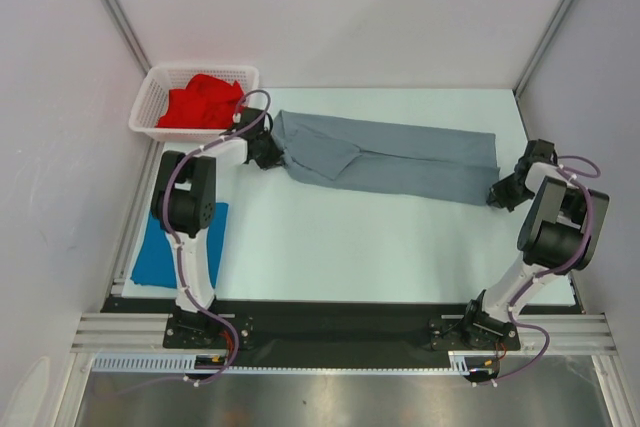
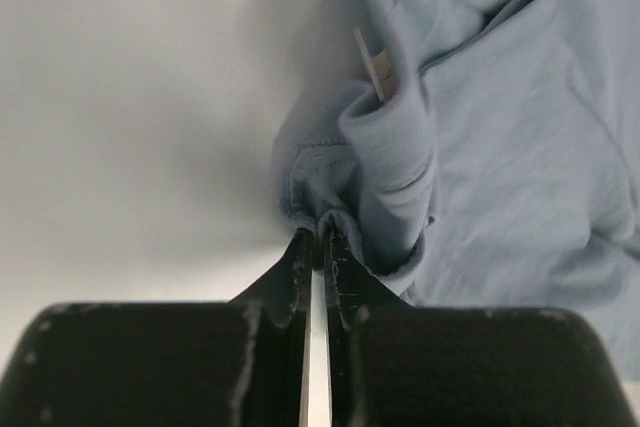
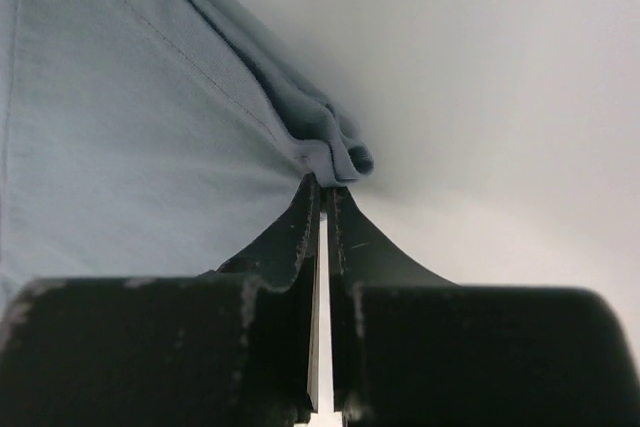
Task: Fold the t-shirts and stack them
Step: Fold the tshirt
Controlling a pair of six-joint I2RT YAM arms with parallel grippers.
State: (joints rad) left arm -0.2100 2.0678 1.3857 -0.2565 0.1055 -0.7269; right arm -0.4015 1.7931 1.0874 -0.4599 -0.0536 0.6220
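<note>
Nearest, the blue shirt lies folded on the worktop beside the left arm. Beyond it the grey shirt stretches across as a long strip, the left claw pinched shut on its bunched end, the right claw shut on the opposite edge. Both bites look shallow: an uneven pull could slip a layer free and spoil the fold. Farthest, the red shirt sits in the basket.
</note>
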